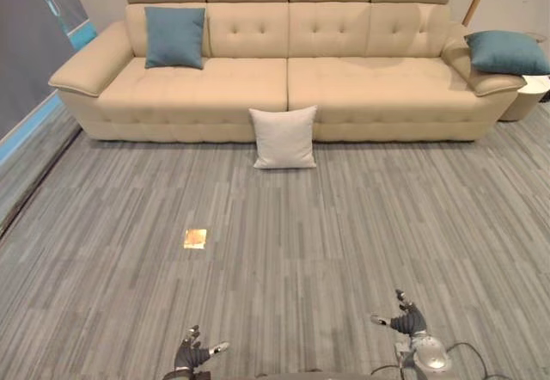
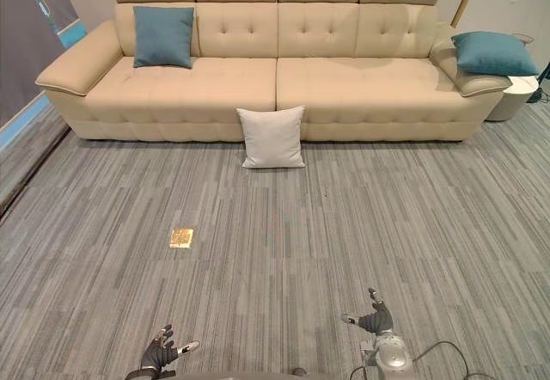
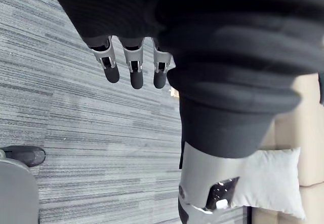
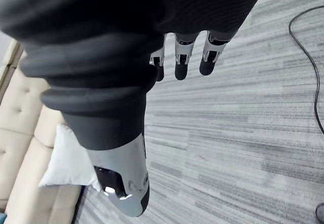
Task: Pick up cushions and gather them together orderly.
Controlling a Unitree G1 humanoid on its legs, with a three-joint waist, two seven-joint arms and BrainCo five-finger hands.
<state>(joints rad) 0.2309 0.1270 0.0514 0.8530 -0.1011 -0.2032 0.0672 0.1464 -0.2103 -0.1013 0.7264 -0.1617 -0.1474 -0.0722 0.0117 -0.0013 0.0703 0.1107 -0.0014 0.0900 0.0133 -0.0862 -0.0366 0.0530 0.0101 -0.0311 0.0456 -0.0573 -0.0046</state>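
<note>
White cushion (image 1: 284, 137): is standing on the floor (image 1: 344, 225), leaning against the sofa (image 1: 369, 83) front.
Left teal cushion (image 1: 174, 37): is leaning on the backrest.
Right teal cushion (image 1: 506, 52): is lying on the armrest.
Left hand (image 1: 193, 352): is hovering over the floor, fingers loose, empty.
Right hand (image 1: 406, 320): is hovering likewise, loose, empty.

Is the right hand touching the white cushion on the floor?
Apart. In the left eye view, a wide stretch of carpet lies between the right hand and the white cushion.
</note>
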